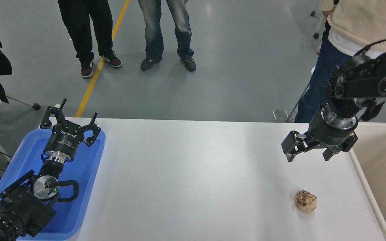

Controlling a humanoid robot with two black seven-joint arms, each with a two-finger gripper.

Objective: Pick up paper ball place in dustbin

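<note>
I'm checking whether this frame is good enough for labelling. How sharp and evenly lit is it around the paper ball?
Head view: paper ball sharp, creases legible, faint soft shadow only; white table evenly lit with mild glare; right gripper crisp, no motion blur; dustbin cropped at the right edge.

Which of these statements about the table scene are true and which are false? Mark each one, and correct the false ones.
1. The paper ball lies on the white table. True.
2. The right pincer is shut on the paper ball. False: it is open and empty, apart from the ball.
3. The dustbin stands at the table's right end. True.
4. The left pincer is over a red tray. False: it is over the blue tray.
5. The paper ball is already in the dustbin. False: it is on the table beside it.
</note>
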